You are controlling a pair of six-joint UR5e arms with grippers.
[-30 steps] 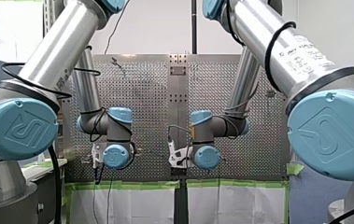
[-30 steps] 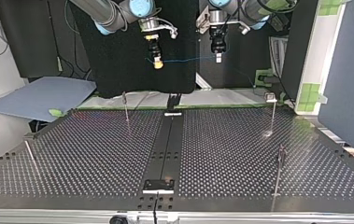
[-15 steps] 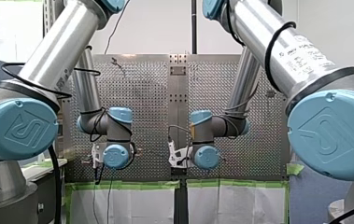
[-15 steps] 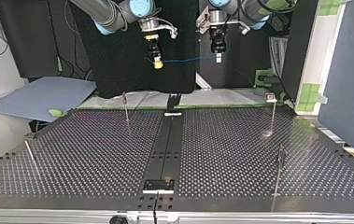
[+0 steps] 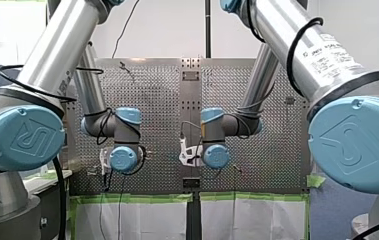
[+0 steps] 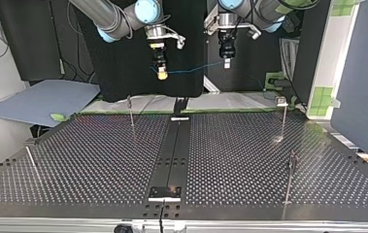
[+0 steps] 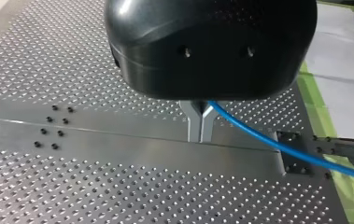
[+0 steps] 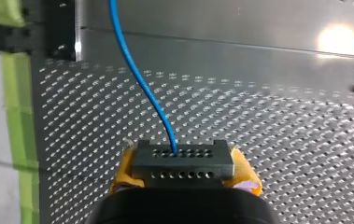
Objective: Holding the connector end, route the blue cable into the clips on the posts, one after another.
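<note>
- At the top view's left, a slim post (image 6: 30, 159) is standing near the edge of the surface (image 6: 99, 160). A second post (image 6: 131, 110) is standing further back. Their tips are too small for me to read as clips.
- The surface is showing as dull metal drilled all over with fine holes. A smooth dark strip (image 6: 174, 145) is running down its middle.
- My right hand (image 6: 161, 74) is hanging above the far edge. Its yellow pads (image 8: 124, 170) are clenched on the two ends of the connector (image 8: 182, 163), a dark, hard, oblong block with two rows of small holes. I am judging this block the right place to hold, since it looks rigid, flat-sided and unlikely to crush.
- The blue cable (image 6: 191, 70) is leaving the connector's face and crossing the air to my left hand with a slight dip, touching no post. I am judging it thin, light, limp and smooth-jacketed, so it will likely need some tension to seat in a clip.
- My left hand (image 7: 201, 133), black-bodied, is pinching its slim metal fingers (image 7: 193, 123) together on the cable. The smooth jacket could slide between them.
- At the view's right, a pale-headed post (image 6: 284, 116) and a nearer dark-headed post (image 6: 291, 177) are standing well apart from the cable.
</note>
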